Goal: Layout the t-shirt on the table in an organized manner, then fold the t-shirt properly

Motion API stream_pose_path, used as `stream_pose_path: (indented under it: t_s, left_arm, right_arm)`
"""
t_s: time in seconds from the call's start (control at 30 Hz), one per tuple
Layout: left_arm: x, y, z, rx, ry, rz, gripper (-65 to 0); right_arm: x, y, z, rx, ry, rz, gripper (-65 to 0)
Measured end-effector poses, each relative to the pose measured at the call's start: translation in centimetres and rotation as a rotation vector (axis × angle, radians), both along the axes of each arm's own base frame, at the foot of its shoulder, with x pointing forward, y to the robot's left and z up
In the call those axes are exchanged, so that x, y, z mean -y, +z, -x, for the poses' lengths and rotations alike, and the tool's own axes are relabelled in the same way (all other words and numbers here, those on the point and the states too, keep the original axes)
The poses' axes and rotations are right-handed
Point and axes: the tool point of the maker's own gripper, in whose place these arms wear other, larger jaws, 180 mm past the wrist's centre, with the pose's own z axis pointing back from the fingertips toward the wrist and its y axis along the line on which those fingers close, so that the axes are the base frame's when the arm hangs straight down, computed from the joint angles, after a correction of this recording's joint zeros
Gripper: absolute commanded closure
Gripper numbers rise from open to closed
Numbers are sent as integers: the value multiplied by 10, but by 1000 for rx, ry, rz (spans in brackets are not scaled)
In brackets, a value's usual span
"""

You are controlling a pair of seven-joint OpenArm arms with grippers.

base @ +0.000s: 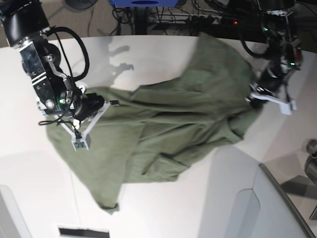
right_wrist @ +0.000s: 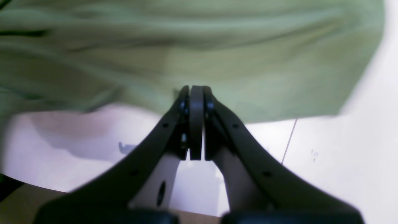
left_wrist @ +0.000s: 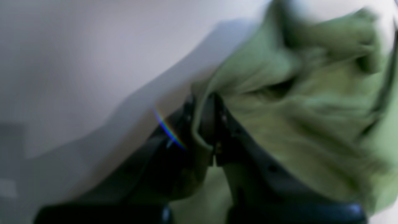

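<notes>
One garment, the olive-green t-shirt (left_wrist: 298,102), fills the right half of the left wrist view, blurred and bunched in folds over the white table (left_wrist: 93,62). A fold of its edge is pinched between the closed jaws of the left gripper (left_wrist: 203,124); no print or label can be read through the blur.

Seen from the right wrist, the t-shirt (right_wrist: 199,46) hangs as a broad green sheet across the top of the frame, above the table (right_wrist: 342,149), which is crossed by one thin seam line. The right gripper (right_wrist: 196,93) is closed, its tips at the hem, and no cloth appears to be caught between them, though the focus is soft.

Viewed from the base, the single t-shirt (base: 168,124) is stretched crumpled across the table (base: 148,54) between two arms, the right gripper (base: 91,106) at one side and the left gripper (base: 255,96) at the other. Cables (base: 163,15) and one fan (base: 81,4) are seen beyond the far edge. No writing is legible anywhere.
</notes>
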Motion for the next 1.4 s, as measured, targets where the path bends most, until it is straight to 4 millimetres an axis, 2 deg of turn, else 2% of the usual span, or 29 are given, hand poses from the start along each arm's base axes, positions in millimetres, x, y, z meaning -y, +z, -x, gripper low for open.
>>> stream_pose_path:
  t_s: [0.1, 0.17, 0.2, 0.23, 0.27, 0.33, 0.4, 0.5, 0.6, 0.63, 0.7, 0.77, 0.83, 0.9, 1.0, 1.07, 1.17, 1.2, 1.23, 1.3, 1.33, 1.4]
  left_arm:
    - [-29, 57, -1, 62, 53, -76, 0]
    - [-24, 100, -9, 120, 63, -122, 0]
    - [-8, 120, -18, 166, 34, -123, 0]
    - [16, 132, -29, 199, -27, -103, 0]
    - [42, 136, -43, 215, -79, -72, 0]
    - [100, 123, -69, 177, -177, 16, 0]
    - [150, 103, -83, 122, -237, 37, 0]
    - [251, 83, -87, 62, -443, -28, 0]
    - [349, 101, -96, 180, -612, -79, 0]
    - [376, 106, -99, 225, -643, -106, 0]
    - [416, 88, -98, 243, -737, -166, 0]
    - [433, 56, -95, 216, -782, -201, 0]
    - [431, 26, -103, 179, -729, -197, 0]
    - [454, 10, -107, 141, -789, -114, 0]
    - [486, 29, -119, 287, -858, -135, 0]
    - [497, 33, -117, 328, -938, -168, 0]
    - [497, 32, -115, 349, -980, -164, 0]
    - [497, 31, -115, 349, -983, -163, -56]
    - [497, 32, -115, 350, -983, -162, -155]
    - [500, 34, -115, 357, -985, -161, -286]
    - [499, 35, -116, 356, -980, -165, -308]
    - [491, 31, -119, 353, -977, -196, -309]
  right_arm:
    - [0, 0, 0, 0, 1, 0, 0]
    - [-1, -1, 1, -2, 1, -3, 0]
    - [-2, -1, 2, -4, 1, -4, 0]
    - [-1, -2, 3, -8, 2, -3, 0]
    - [-1, -2, 3, -6, 0, -3, 0]
    - [0, -5, 8, -16, 1, -1, 0]
    - [5, -6, 9, -22, 2, 11, 0]
    - [19, -9, 13, -25, 3, 48, 0]
    - [20, -9, 11, -13, -3, 46, 0]
    - [17, -8, 10, -11, -1, 37, 0]
    - [16, -10, 13, -14, 2, 34, 0]
    - [21, -14, 19, -31, -15, 34, 0]
    - [40, -20, 27, -59, -88, 33, 0]
    - [58, -22, 30, -68, -180, 8, 0]
    - [86, -16, 24, -3, -243, 22, 0]
    - [89, -18, 28, -4, -251, 32, 0]
    - [83, -23, 33, -26, -248, 12, 0]
    - [82, -24, 33, -29, -251, 8, 0]
    - [81, -23, 33, -26, -251, 8, 0]
    - [84, -22, 31, -16, -251, 15, 0]
    - [86, -23, 31, -16, -254, 20, 0]
    - [96, -27, 32, -17, -281, 46, 0]
